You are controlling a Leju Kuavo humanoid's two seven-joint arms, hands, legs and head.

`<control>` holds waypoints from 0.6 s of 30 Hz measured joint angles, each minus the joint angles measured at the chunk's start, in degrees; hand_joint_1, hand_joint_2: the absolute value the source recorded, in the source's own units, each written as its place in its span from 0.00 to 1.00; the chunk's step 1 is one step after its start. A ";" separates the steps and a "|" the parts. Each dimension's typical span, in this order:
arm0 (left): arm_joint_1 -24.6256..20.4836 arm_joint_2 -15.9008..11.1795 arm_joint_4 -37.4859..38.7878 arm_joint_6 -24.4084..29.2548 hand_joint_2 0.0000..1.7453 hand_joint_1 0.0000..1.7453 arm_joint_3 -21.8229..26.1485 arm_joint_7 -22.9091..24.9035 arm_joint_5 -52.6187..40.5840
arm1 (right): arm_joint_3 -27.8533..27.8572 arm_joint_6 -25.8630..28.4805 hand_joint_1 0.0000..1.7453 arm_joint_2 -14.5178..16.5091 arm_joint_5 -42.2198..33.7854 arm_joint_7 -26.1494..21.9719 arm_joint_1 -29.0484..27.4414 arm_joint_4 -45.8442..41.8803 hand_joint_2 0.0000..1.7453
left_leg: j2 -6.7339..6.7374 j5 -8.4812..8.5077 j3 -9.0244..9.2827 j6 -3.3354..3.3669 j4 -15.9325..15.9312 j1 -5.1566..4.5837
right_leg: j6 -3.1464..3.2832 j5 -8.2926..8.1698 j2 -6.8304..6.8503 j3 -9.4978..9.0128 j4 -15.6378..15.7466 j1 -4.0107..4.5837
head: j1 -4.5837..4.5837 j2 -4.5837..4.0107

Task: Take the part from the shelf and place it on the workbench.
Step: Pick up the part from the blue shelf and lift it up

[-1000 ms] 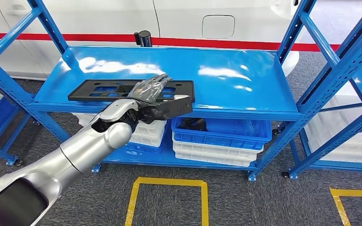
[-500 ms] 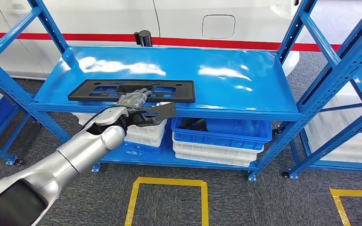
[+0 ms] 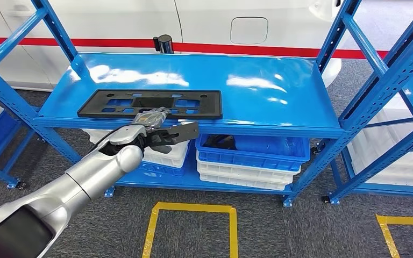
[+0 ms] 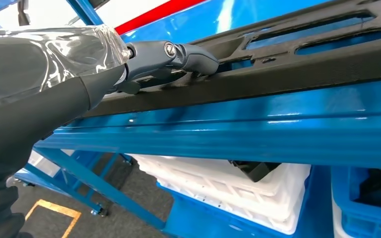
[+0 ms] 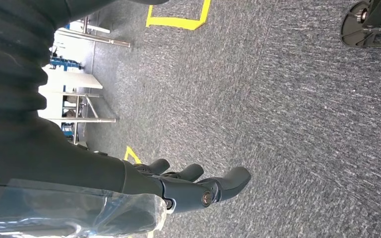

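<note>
The left hand (image 3: 158, 126) reaches the front edge of the blue shelf (image 3: 279, 80); its fingers (image 4: 188, 53) rest on the near rim of the black plastic bracket (image 3: 150, 103), the thumb seems below the shelf lip — whether it truly grips the bracket, I cannot tell. The bracket lies flat on the shelf's left part, long axis running left to right along the front edge. It looks light, stiff and smooth; the near long rim is probably the best place to hold. The right hand (image 5: 188, 186) hangs over the floor, fingers loosely apart, holding nothing.

Car workshop, blue steel shelving (image 3: 322, 131), stacked crates (image 3: 247, 161), white car body (image 3: 215, 21)
</note>
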State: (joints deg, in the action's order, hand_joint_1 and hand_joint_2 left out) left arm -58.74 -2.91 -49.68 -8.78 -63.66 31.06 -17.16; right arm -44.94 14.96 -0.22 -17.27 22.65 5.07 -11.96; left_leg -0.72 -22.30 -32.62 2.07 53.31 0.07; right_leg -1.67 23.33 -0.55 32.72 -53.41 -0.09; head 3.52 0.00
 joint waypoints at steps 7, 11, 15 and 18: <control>-0.57 -0.87 -0.01 -0.86 0.00 0.00 -0.39 1.75 -0.66 | -0.11 -0.41 0.00 0.00 -0.13 -0.11 0.00 0.00 1.00 | 0.00 0.00 0.01 -0.01 0.00 0.01 | 0.00 0.00 0.00 0.00 -0.01 0.00 | 0.00 -0.01; -1.22 -1.55 -0.01 -1.08 0.00 0.00 -0.40 2.68 -0.97 | -0.14 -0.69 0.00 0.01 -0.23 -0.08 0.00 0.00 1.00 | 0.00 0.01 0.02 -0.01 0.00 0.01 | 0.00 0.00 0.00 -0.01 -0.01 0.00 | 0.00 0.00; -1.29 -2.01 -0.05 -1.08 0.00 0.00 -0.40 3.38 -1.10 | -0.17 -0.75 0.00 0.01 -0.33 -0.04 0.00 0.00 1.00 | 0.00 0.01 0.02 -0.01 0.00 0.01 | 0.00 0.00 0.00 -0.01 -0.01 0.00 | 0.00 -0.01; -1.40 -2.43 -0.17 -1.17 0.00 0.00 -0.40 4.05 -1.36 | -0.18 -0.75 0.00 0.01 -0.59 -0.15 0.00 0.00 1.00 | 0.00 0.01 0.02 -0.01 0.00 0.00 | 0.00 0.00 0.00 -0.01 -0.01 0.00 | 0.00 0.00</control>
State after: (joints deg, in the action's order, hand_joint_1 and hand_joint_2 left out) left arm -60.14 -5.34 -49.84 -9.95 -64.06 35.11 -18.52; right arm -45.12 14.21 -0.21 -17.86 22.50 5.06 -11.96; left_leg -0.72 -22.29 -32.60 2.06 53.31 0.07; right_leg -1.67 23.33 -0.56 32.71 -53.42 -0.09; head 3.52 0.00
